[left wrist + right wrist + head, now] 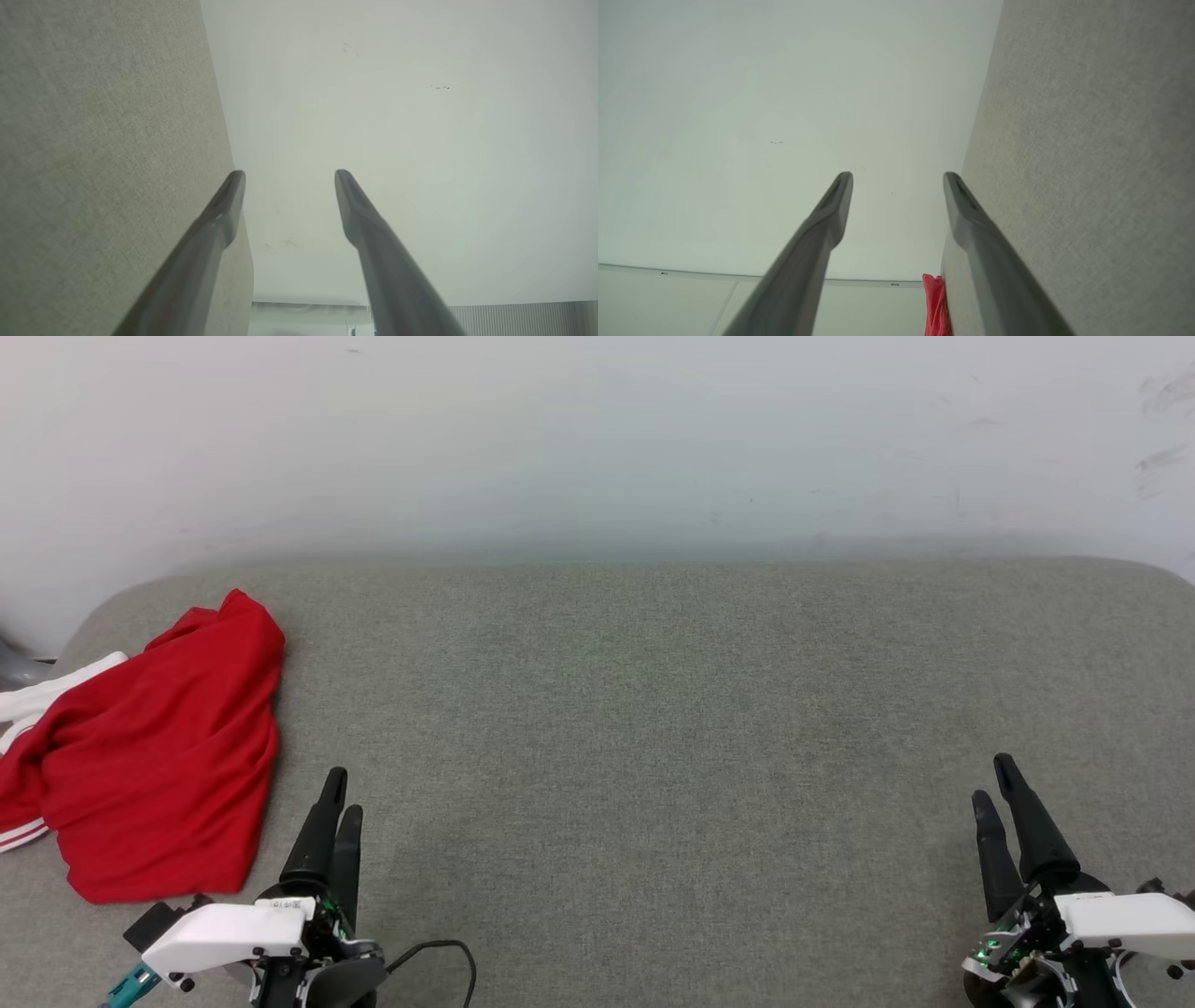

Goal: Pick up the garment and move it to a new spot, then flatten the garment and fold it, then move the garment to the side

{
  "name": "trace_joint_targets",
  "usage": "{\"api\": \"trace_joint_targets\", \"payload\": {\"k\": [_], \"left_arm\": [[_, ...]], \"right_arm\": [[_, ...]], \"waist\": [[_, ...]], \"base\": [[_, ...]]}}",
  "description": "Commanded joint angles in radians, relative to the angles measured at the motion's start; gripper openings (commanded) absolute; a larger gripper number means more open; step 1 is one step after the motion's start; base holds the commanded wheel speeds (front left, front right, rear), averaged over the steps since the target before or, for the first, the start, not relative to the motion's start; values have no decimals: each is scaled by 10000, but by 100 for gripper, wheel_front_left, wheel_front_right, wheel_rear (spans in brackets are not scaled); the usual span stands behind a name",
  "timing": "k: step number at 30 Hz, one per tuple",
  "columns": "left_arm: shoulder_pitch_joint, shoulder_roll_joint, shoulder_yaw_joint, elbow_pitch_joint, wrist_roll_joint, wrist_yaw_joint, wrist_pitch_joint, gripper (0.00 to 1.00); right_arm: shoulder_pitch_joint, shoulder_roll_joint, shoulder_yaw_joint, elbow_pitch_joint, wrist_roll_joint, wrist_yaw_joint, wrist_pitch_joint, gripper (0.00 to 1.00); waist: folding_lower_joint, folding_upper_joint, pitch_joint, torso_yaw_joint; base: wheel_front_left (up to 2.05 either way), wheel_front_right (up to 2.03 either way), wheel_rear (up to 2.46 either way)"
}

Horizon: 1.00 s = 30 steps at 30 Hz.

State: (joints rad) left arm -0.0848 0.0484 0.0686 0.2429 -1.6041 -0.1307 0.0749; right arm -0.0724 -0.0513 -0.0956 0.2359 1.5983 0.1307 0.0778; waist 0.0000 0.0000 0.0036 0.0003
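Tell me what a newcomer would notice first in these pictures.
The crumpled red garment with white sleeves lies at the far left of the grey fabric surface, vivid against it. The left gripper and right gripper sit at the head view's lower corners, jaws open and empty, the left one close beside the garment.

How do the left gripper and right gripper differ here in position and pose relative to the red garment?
The left gripper sits close beside the garment, at its lower right edge; the right gripper is far across the grey surface from it. The left gripper's fingers lean rightward in the head view; the right gripper's lean leftward. Both are open and empty, neither touching the garment.
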Motion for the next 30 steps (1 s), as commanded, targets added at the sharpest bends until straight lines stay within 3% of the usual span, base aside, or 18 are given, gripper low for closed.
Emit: {"api": "trace_joint_targets", "payload": {"k": [1, 15, 30], "left_arm": [[-256, 17, -87, -270, 47, 0, -80, 100], [-234, 18, -475, -1039, 885, 0, -716, 100], [-29, 20, -696, -1678, 4326, 0, -1289, 100]], "right_arm": [[-76, -8, 44, -260, -61, 2, -82, 100], [197, -139, 239, -851, -961, 2, -743, 100], [442, -45, 23, -1568, -5700, 1, -1324, 100]], "waist": [[0, 0, 2, 1], [0, 0, 4, 33], [0, 0, -29, 68]], "base": [[0, 0, 0], [0, 0, 0], [0, 0, 0]]}}
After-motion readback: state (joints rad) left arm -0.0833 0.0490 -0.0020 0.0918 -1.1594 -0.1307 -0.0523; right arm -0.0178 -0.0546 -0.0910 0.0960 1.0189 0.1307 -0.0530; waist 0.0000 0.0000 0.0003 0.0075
